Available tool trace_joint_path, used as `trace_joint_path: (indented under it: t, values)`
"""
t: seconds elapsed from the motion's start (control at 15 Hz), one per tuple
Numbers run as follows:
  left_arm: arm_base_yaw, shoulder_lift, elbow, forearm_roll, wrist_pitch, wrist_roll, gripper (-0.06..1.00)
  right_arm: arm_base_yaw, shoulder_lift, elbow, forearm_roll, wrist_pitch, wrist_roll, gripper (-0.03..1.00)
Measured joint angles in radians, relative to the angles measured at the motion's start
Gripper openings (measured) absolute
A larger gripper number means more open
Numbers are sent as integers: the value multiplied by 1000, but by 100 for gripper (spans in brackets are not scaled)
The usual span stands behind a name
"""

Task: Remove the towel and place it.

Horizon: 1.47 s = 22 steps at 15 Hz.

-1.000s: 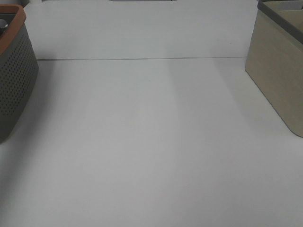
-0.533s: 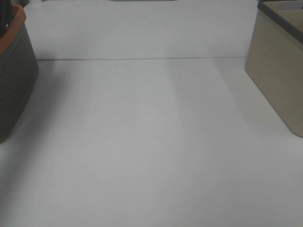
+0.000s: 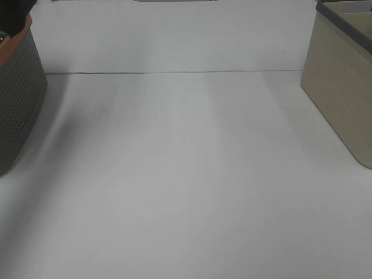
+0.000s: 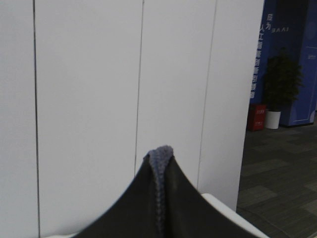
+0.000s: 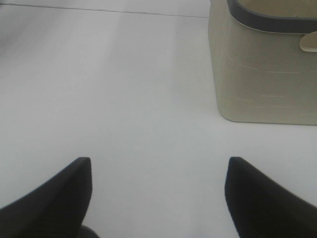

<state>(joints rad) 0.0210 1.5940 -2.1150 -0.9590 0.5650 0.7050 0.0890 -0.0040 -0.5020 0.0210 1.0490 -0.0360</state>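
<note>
Upper left of the high view: one grey perforated basket [image 3: 17, 93] with an orange rim, cut off by the frame edge. A dark shape [image 3: 13, 10] sits over its rim, and I cannot tell whether it is cloth or arm.
Right edge, same view: one beige bin [image 3: 340, 99] with a dark grey rim.
Count: two containers, one towel, two grippers, one white table [image 3: 186, 174].
Towel: seen for certain only in the left wrist view, as a narrow grey terry fold [image 4: 159, 198] in the lower middle of the frame, between dark fingers [image 4: 129, 213].
Left gripper [image 4: 159, 156]: jaws together, clamped on the towel. It faces white wall panels [image 4: 89, 89], with a potted plant [image 4: 281, 74] at the right of the frame.
Right gripper [image 5: 159, 163]: jaws wide apart over the table, with only table showing between them.
Views: only the high view shows the basket. Only the wrist views show the grippers plainly. The bin [image 5: 257, 74] also appears at the upper right of the right wrist view.
Contents: the basket's inside is hidden at the frame edge. I cannot tell what the bin holds.
</note>
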Motion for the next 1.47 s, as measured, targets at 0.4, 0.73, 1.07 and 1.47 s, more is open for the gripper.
trace_joint_path:
  t: [0.4,0.73,1.07,1.47]
  values:
    - [-173,105,-38,-12,66,24,0,0,0,0,0,0,0,74]
    - [-183,194,-38,23,225,25,0,0,0,0,50,-2,0,74]
    - [-193,168,217,44,247,84,0,0,63,-10,243,-270,-170,74]
    - [-278,94,459,103,179,126,0,0,421,-10,867,-450,-874,68]
